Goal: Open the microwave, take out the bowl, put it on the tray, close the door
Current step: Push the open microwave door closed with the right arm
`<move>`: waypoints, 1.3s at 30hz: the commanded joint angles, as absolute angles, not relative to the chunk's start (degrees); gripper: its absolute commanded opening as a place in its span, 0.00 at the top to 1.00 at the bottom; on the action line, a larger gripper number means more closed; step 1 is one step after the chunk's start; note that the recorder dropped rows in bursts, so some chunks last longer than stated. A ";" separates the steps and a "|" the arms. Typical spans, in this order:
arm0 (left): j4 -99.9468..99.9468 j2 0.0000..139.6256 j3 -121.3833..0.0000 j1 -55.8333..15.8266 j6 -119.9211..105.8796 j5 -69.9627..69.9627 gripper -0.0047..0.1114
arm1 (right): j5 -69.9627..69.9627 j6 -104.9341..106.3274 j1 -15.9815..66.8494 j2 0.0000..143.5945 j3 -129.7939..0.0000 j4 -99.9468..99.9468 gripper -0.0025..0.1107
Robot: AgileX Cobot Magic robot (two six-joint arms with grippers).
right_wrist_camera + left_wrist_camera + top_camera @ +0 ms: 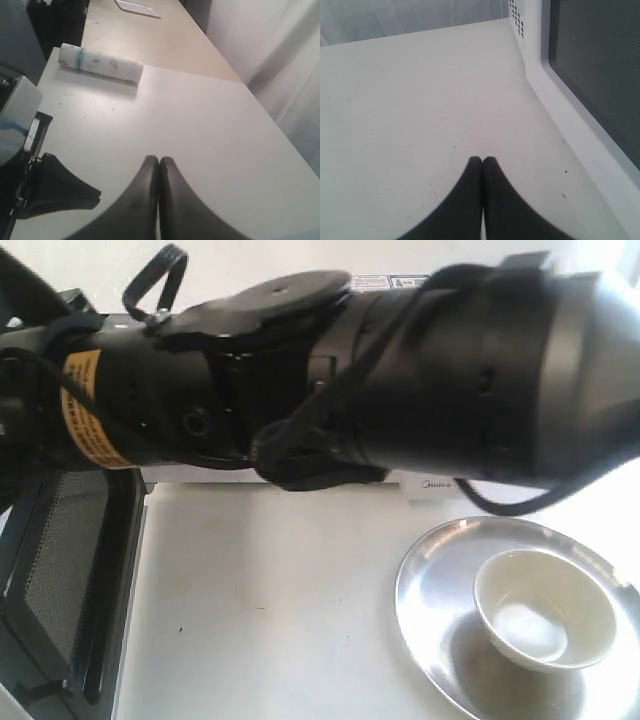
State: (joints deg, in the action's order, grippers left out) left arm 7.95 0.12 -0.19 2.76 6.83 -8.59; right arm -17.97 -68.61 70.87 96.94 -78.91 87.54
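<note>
White worktop [270, 610]: small cream-white ceramic bowl [545, 615] sits in large round stainless-steel tray [425, 585]. White dark-windowed microwave door [60, 560] stands open. My left tool [482, 161] and right tool [159, 160]: fingers pressed together, empty. Remaining step, I judge: swing door closed with left tool.

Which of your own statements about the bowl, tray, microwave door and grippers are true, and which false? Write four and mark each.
1. The bowl sits on the tray. True.
2. The door of the microwave is shut. False: it stands swung open on the left.
3. The left gripper holds the bowl. False: it is closed on nothing, above the bare table beside the door.
4. The right gripper has its fingers closed together. True.
</note>
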 commanded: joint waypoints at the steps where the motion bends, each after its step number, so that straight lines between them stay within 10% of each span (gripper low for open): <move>1: 7.73 0.00 0.00 2.71 7.15 -8.51 0.96 | -21.41 -58.06 70.96 100.55 -82.05 77.58 0.98; 22: 7.73 0.00 0.00 2.71 7.15 -8.51 0.96 | -34.31 -17.89 70.96 108.80 -82.19 51.52 0.98; 39: 7.73 0.00 0.00 2.71 7.15 -8.51 0.96 | 24.16 -15.29 70.96 108.29 -82.19 59.54 0.98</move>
State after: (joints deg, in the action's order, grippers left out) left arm 7.95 0.12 -0.19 2.76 6.83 -8.59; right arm 8.30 -15.60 70.96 108.60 -82.51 59.22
